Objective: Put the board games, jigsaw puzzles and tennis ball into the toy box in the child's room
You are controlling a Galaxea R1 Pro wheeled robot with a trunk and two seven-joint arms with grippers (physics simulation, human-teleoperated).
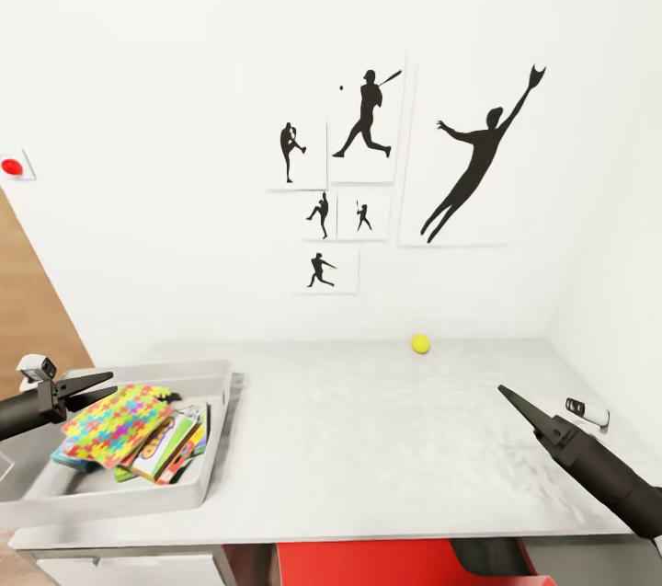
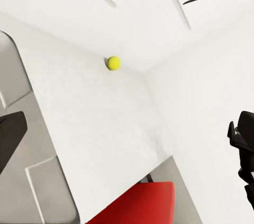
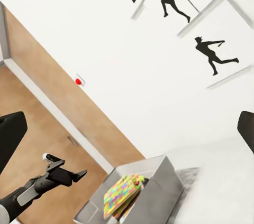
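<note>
Tennis ball (image 1: 420, 344) is the one toy lying loose on the table (image 1: 368, 457), so the next reach turns on where it sits relative to the two arms. Nearest the camera, at the lower left of the head view, the left gripper (image 1: 103, 378) hangs over the near end of the toy box (image 1: 216, 466), its fingers parted wide and holding nothing. Inside the box a jigsaw puzzle (image 1: 115, 423) lies tilted on top of board games (image 1: 175, 443). At the lower right, the right gripper (image 1: 511, 398) hovers above the bare tabletop, pointing up and left toward the ball; its tip reads as a single wedge in the head view, so I cannot tell how far it is open, and it carries nothing. Farther back, just right of centre, the ball rests close to the wall below the baseball pictures (image 1: 368, 172). Being round, it has no long axis to align with. By my judgement the right arm is nearer, with open table between.
</note>
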